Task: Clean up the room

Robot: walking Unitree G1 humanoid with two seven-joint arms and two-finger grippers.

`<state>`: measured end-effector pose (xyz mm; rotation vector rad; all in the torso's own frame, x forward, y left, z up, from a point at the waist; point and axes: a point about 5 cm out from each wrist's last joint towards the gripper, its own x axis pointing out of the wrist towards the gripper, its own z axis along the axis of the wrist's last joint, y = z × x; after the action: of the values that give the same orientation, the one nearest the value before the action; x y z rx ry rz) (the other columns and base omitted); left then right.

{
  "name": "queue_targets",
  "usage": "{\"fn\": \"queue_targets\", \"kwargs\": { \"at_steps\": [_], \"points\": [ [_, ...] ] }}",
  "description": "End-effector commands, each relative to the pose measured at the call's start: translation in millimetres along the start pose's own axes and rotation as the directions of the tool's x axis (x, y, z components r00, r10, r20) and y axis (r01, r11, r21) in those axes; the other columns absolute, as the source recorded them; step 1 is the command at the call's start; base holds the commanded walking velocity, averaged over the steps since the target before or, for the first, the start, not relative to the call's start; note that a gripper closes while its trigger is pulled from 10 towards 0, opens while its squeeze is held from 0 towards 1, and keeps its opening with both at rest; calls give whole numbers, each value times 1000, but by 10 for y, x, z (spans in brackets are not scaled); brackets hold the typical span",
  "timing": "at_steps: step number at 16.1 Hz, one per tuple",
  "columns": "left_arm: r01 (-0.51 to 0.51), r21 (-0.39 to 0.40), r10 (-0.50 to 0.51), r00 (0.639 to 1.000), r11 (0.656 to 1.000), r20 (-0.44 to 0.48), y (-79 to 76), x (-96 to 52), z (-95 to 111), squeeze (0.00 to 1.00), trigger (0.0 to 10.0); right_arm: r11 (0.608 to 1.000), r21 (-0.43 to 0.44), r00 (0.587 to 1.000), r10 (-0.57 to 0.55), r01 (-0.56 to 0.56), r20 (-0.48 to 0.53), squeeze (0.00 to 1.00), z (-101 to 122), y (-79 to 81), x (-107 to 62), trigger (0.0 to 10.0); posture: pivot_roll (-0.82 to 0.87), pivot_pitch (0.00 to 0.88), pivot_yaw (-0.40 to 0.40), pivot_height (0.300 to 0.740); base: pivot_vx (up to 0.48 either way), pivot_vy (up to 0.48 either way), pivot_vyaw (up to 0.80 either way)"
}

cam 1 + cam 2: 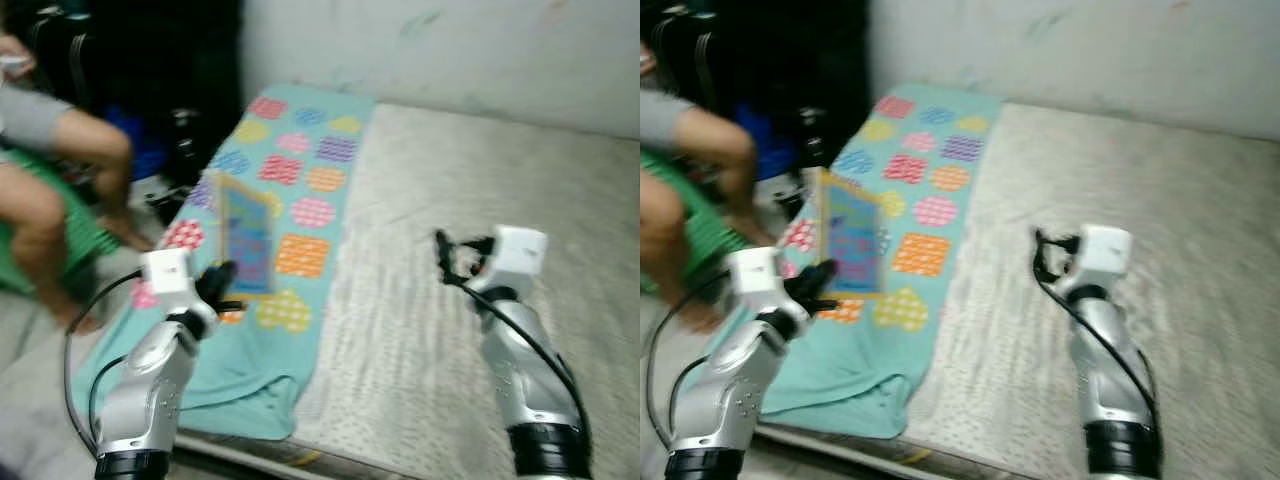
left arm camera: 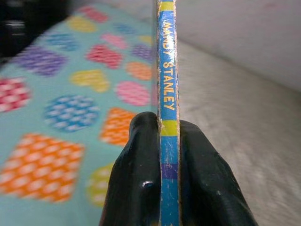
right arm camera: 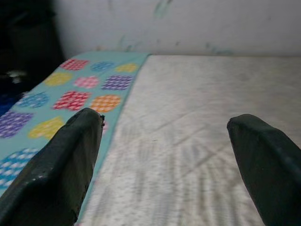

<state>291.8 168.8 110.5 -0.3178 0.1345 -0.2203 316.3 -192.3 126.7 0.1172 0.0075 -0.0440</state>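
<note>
A thin book [image 1: 247,240] is pinched upright by its lower edge in the left hand [image 2: 169,155], above the heart-patterned blanket [image 1: 300,170] on the bed [image 1: 480,200]. The right hand [image 3: 169,155] is held wide and empty at 3 o'clock. Risk: with so shallow a grip, the book may pivot or slip. A person's legs [image 1: 60,190] are noted at 9 o'clock; contact is possible on a swing.

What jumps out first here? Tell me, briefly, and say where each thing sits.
The eye lands first on the thin blue book held upright in the left gripper, fingers clamped on its spine, above the teal blanket with colourful hearts along the mattress's left side. The right gripper hangs open over the bare grey mattress. At the far left, a person sits beside the bed.
</note>
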Motion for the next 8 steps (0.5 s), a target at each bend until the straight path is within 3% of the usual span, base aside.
{"fn": "queue_targets", "kwargs": {
  "at_steps": [1, 8],
  "points": [
    [-27, 23, 25, 998, 999, 64, 157, -66, 94, 0, 10000, 1000, 3, 1000, 7, -7, -5, 0, -23, 69, 1, 10000, -13, 0, -39, 740, 0, 0, 0],
    [-91, 0, 91, 991, 996, 97, 257, -72, 139, 0, 10000, 1000, -9, 1000, -25, 25, -2, 0, -14, 84, 54, 10000, -4, 0, -46, 740, 0, 0, 0]
  ]
}}
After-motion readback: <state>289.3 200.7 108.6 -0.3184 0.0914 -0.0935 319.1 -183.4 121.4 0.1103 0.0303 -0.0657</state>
